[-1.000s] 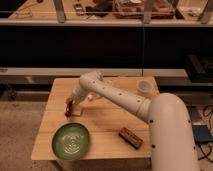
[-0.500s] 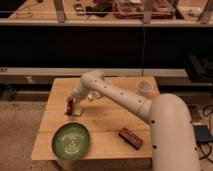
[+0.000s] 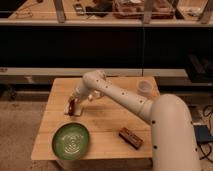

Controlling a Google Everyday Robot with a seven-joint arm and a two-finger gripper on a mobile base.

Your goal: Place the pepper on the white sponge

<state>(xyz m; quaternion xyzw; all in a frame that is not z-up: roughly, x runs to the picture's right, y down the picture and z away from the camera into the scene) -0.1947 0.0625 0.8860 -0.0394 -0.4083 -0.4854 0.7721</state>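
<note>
Plate [image 3: 71, 141] first, green and nearest you at the counter's [image 3: 107, 120] front left corner, with the brown block [image 3: 130, 137] off to its right, both well clear of the action. Past the plate, your claw [image 3: 73, 108] hangs low over the left side of the counter, arm reaching in from the right so the wrist points down. A dark red-brown shape there looks like the pepper [image 3: 73, 107], right at the claw; whether it's gripped I can't tell. The white sponge is visible to me, right beneath and beside it. Farther back, a pale cup [image 3: 144, 88] sits at the right rear.
</note>
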